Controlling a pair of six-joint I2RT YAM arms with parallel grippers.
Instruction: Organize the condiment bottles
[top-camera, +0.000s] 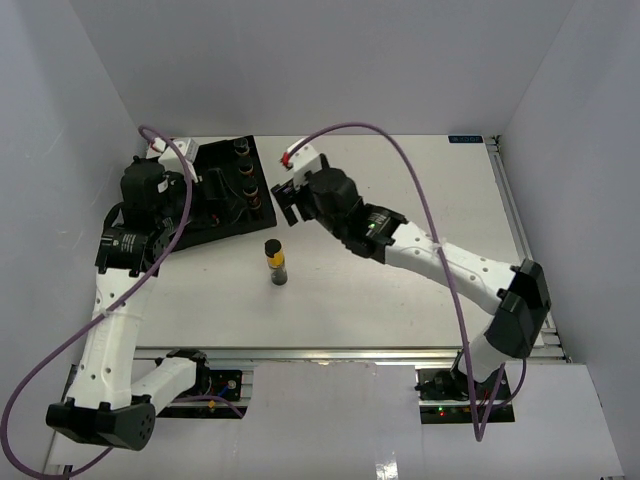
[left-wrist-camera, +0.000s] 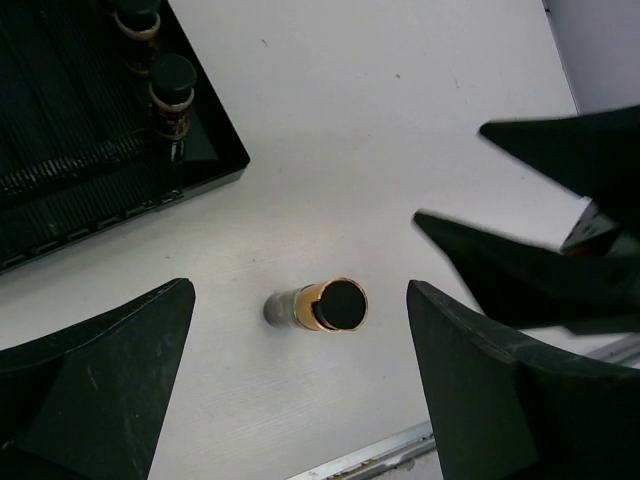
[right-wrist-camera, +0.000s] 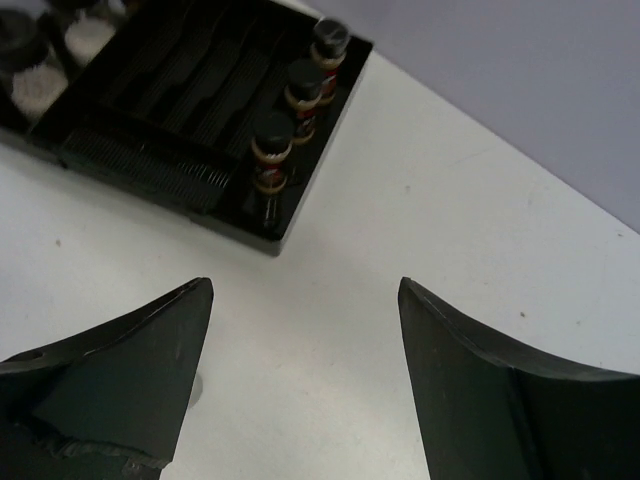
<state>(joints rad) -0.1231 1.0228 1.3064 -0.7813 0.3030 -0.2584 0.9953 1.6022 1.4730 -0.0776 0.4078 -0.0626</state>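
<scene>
On the far-left tray (right-wrist-camera: 150, 100), three dark jars (right-wrist-camera: 302, 95) line its right edge; the slim bottle (top-camera: 276, 262) stands alone nearer you. Your left gripper (left-wrist-camera: 300, 290) and right gripper (right-wrist-camera: 305, 285) both gape wide, holding nothing.

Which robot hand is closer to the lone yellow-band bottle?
Right, as seen from above. The right gripper hovers just beyond the yellow-band bottle, at the tray's corner; the left gripper is farther off, over the tray.
</scene>
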